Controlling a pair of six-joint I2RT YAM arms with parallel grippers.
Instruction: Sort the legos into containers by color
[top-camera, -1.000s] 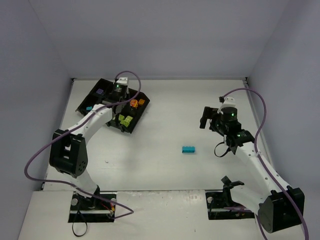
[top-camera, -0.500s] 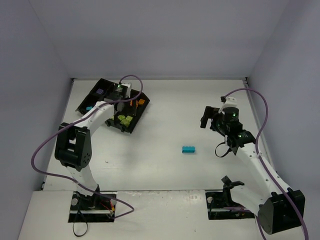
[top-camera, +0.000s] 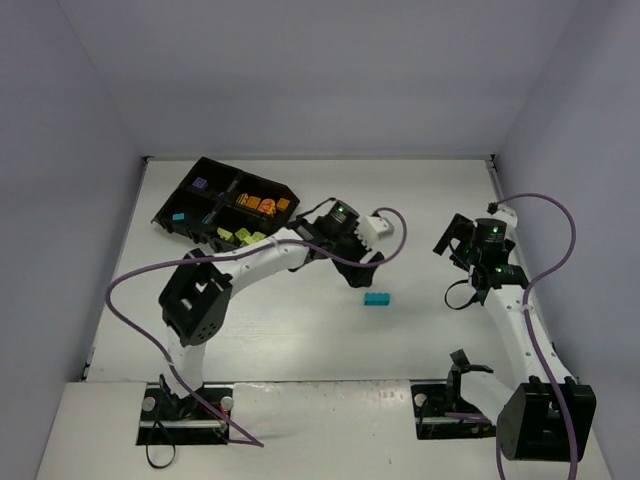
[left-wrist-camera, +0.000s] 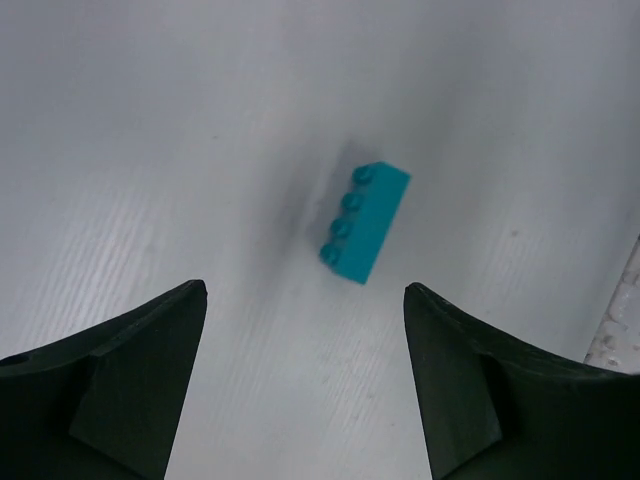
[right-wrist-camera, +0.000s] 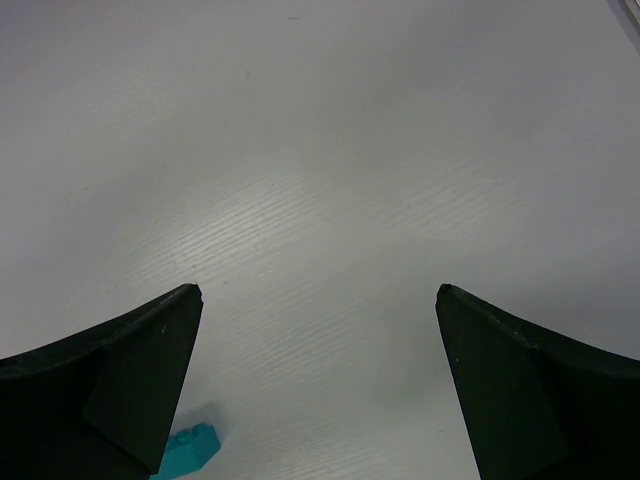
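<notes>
One teal lego (top-camera: 377, 299) lies alone on the white table, also seen in the left wrist view (left-wrist-camera: 365, 222) and at the bottom edge of the right wrist view (right-wrist-camera: 188, 452). My left gripper (top-camera: 367, 262) hovers just behind it, open and empty (left-wrist-camera: 302, 287), with the brick ahead of its fingertips. The black tray (top-camera: 172, 200) of containers sits at the far left. It holds a purple lego (top-camera: 199, 184), a teal lego (top-camera: 179, 215), orange legos (top-camera: 262, 205) and yellow-green legos (top-camera: 238, 237), each colour in its own compartment. My right gripper (top-camera: 452, 240) is open and empty (right-wrist-camera: 316, 290) to the right.
The left arm stretches across the table from its base to the middle. Lilac walls (top-camera: 90, 90) enclose the table at the back and both sides. Purple cables (top-camera: 545, 215) loop beside each arm.
My left gripper left the tray, swung right to just behind the loose teal brick, and opened. My right arm drew back toward the right wall.
</notes>
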